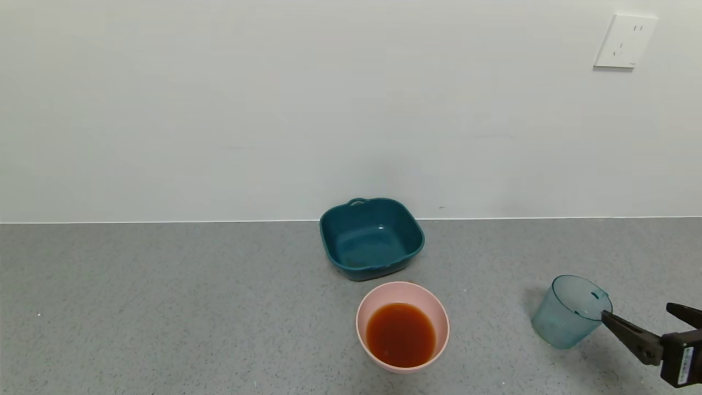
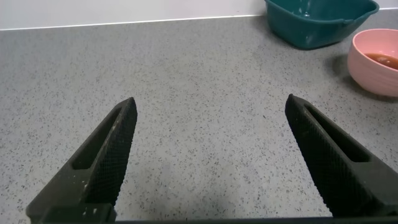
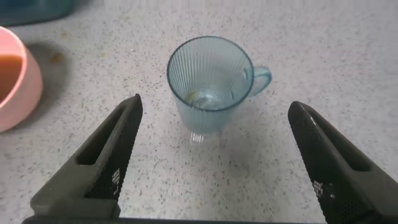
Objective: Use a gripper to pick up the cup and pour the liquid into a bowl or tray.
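Head view says you're basically done: liquid (image 1: 401, 333) sits in the bowl (image 1: 366, 315), so the right gripper (image 1: 641, 321) gapes, off the empty cup (image 1: 570, 312).

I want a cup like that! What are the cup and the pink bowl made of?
The cup looks like clear blue-tinted plastic: you can see the counter through its ribbed walls. The pink bowl, holding the reddish-brown liquid, looks like smooth matte plastic too, though glazed ceramic can't be ruled out.

A grey speckled countertop (image 1: 164, 307) runs the full width of the scene and meets a plain off-white wall (image 1: 274, 109) along a straight seam. A white wall socket plate (image 1: 625, 41) is fixed high on the right. Lighting is even.
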Robot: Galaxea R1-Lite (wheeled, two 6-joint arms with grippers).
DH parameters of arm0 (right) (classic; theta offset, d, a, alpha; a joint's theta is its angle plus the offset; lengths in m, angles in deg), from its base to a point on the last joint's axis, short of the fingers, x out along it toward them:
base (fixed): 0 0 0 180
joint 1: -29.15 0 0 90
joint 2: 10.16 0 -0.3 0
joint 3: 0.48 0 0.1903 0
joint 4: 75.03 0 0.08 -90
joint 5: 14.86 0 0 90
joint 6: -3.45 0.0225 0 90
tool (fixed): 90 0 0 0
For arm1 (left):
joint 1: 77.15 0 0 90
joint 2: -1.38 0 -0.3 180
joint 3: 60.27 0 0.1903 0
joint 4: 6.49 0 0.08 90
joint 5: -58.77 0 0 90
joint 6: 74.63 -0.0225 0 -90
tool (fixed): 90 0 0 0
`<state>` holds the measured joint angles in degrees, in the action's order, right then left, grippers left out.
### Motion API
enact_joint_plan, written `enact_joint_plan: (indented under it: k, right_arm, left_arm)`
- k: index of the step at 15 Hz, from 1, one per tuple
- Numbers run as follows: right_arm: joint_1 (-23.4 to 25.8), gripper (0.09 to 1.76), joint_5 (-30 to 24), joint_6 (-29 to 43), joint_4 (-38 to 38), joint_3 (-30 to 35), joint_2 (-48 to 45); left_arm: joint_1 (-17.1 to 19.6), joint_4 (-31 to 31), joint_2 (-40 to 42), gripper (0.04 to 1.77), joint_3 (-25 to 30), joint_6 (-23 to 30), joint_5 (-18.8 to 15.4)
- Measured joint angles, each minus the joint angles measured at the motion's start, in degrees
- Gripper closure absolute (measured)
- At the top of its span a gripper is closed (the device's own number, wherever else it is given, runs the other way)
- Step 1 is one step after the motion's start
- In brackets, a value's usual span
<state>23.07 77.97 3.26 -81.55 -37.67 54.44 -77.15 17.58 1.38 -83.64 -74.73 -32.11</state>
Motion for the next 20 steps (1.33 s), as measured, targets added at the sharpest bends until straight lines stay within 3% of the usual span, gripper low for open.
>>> enact_joint_plan:
  k: [4,11,20]
  right_arm:
    - [0.1,0.15,0.5,-0.1,8.6,-0.3,-13.6]
    - [1.8,0.15,0.9,-0.1,30.5,-0.3,-40.1]
    - [5.6,0.15,-0.2,-2.5,41.9,-0.1,-61.2]
  left_arm:
    - [0.0,0.0,0.0,0.09,0.0,0.0,0.0]
    - [0.0,0.0,0.0,0.09,0.0,0.0,0.0]
    - [0.0,0.0,0.0,0.09,0.0,0.0,0.0]
